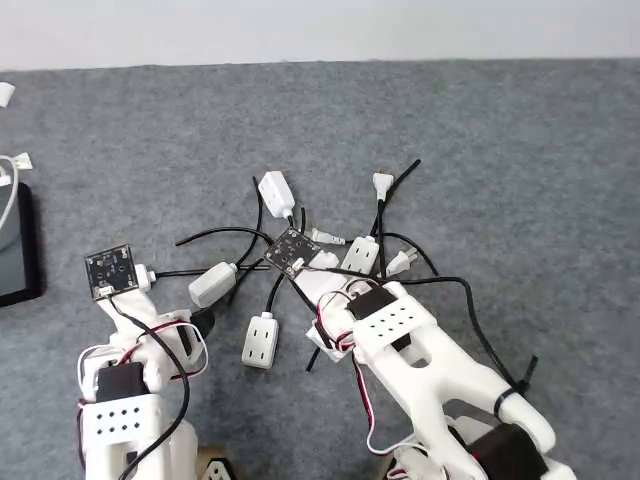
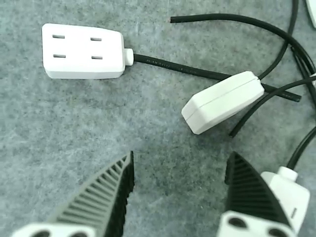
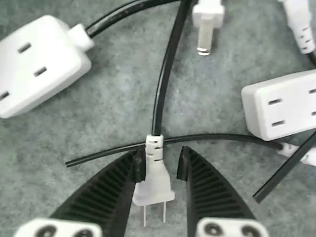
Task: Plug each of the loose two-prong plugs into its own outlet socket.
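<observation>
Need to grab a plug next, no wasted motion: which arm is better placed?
Right. Its tool brackets a two-prong plug lying on the carpet, jaws open close on either side. The left tool is open over bare carpet, with nothing between its fingers.

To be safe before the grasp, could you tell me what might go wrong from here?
A black cable crosses the neck of the plug at the tips of the open right gripper; closing may catch or drag it.
The prongs point back toward the wrist, so the plug probably needs turning before it meets an outlet.
</observation>
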